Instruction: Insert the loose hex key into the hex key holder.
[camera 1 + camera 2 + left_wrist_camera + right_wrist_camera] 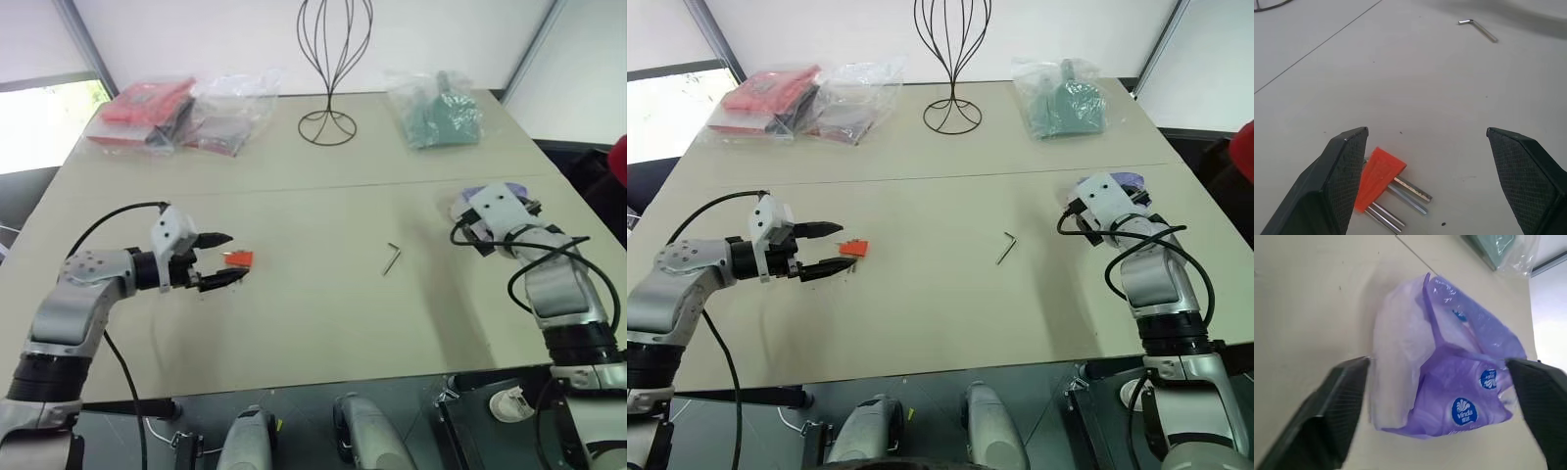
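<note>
On the counter [323, 323] the loose hex key [392, 258] lies mid-right, well apart from the hex key holder [237, 258] between the fingers of the spread left pincer [227, 259], while the right pincer [1440, 411] gapes before a purple packet [1449, 382]

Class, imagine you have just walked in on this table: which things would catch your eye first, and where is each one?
The orange-red hex key holder on the pale table stands out first, lying between the open jaws of the left gripper. The loose hex key lies alone near the table's middle. At the right edge, the right gripper has its jaws open around a purple-and-white packet.
</note>
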`<state>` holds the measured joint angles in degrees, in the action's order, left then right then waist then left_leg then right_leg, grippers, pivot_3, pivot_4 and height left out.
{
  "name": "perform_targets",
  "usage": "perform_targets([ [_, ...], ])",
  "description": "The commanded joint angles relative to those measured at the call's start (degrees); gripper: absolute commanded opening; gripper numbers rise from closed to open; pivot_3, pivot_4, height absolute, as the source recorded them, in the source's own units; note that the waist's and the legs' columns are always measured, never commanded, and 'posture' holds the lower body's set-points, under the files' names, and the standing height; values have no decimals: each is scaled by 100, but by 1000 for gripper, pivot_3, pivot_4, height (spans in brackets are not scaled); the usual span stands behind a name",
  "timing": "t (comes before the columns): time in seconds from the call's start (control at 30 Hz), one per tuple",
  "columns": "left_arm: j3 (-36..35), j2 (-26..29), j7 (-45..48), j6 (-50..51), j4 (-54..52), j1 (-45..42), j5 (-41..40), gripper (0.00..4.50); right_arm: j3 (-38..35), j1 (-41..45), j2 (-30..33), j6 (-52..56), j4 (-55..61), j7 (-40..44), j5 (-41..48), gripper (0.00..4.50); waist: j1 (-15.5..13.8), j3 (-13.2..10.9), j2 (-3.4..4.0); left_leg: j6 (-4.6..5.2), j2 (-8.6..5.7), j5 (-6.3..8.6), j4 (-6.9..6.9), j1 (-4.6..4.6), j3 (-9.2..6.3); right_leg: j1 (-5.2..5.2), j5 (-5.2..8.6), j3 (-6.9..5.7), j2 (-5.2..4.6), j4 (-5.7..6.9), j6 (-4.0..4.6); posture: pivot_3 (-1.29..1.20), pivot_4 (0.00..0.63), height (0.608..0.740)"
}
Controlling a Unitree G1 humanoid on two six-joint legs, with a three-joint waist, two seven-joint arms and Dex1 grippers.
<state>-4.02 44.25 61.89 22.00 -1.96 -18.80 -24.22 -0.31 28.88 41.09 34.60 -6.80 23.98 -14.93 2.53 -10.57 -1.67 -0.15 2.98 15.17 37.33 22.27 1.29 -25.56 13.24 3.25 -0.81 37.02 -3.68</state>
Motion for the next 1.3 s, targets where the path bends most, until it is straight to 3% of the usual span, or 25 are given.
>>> perform_targets([
  [0.03,-65,38,26,-43,-18,-101,-1,4063,-100,33,222,165,498,164,-1,4439,-2,0,0,0,0,0,0,0,0,0,0,0,0,0,0,0,150,740],
  [0.27,-106,160,140,-97,236,-166,53,4063,-93,139,-20,728,2279,1139,948,4439,9,0,0,0,4,0,-2,-2,-3,0,-2,-1,6,2,-5,0,150,740],
  [0.37,-138,236,182,-123,401,-192,93,4063,29,272,-417,769,2460,1273,1352,4439,1,0,-1,0,5,0,-1,-2,-6,0,1,-3,8,3,0,0,150,740],
  [0.53,-445,495,245,-3,371,74,-30,4063,743,149,-1155,-28,2450,2117,2182,4439,2,0,0,1,5,0,-2,-1,-4,0,4,-3,6,0,3,0,150,740],
  [0.67,-786,815,369,341,108,482,-247,4063,1360,258,-1844,-686,1599,2371,2299,4439,12,0,-3,1,8,1,-6,2,-5,-4,2,-6,6,1,-5,0,150,740],
  [0.83,-1172,931,250,402,-148,1034,-310,4063,1749,985,-2746,-1708,-221,2343,2077,4439,13,-2,0,0,8,0,-1,0,-3,-4,7,-7,4,6,10,0,150,740],
  [1.1,-1497,806,-100,613,-833,1609,-499,4063,1891,2409,-3821,-3377,-3393,2623,1754,4439,29,-1,-2,-1,8,0,-3,2,0,-5,4,-10,-4,4,9,0,150,740],
  [1.3,-1873,867,-199,785,-1175,2041,-649,4063,1939,2874,-4286,-4275,-4866,2819,1403,4439,108,-1,-1,-2,10,0,-23,3,-4,-15,-3,-15,-5,9,-2,0,150,740],
])
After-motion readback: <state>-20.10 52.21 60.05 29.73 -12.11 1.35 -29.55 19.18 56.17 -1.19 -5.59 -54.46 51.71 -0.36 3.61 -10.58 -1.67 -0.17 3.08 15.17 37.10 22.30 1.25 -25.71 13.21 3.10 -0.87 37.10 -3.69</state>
